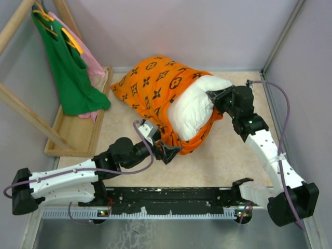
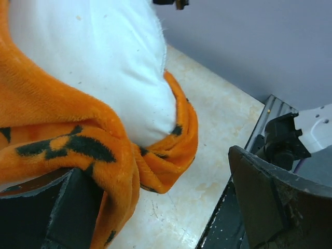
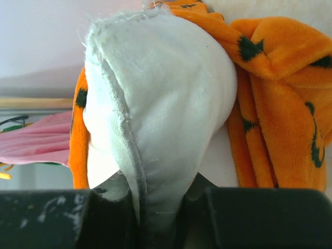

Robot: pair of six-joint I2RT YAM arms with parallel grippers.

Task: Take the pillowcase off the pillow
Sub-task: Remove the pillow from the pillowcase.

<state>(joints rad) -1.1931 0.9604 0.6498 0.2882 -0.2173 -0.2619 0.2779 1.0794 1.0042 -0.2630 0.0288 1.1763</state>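
Observation:
The orange pillowcase with black motifs lies at the back middle of the table, bunched over the left half of the white pillow. The pillow's right half is bare. My right gripper is shut on the pillow's right corner; the right wrist view shows its jaws pinching the seam of the pillow, with the pillowcase behind. My left gripper is at the pillowcase's near hem. In the left wrist view it is wide open, and the pillowcase drapes over its left finger below the pillow.
A wooden rack at the left holds a green tank top and a pink garment above a wooden tray. Grey walls close the back and both sides. A black rail runs along the near edge.

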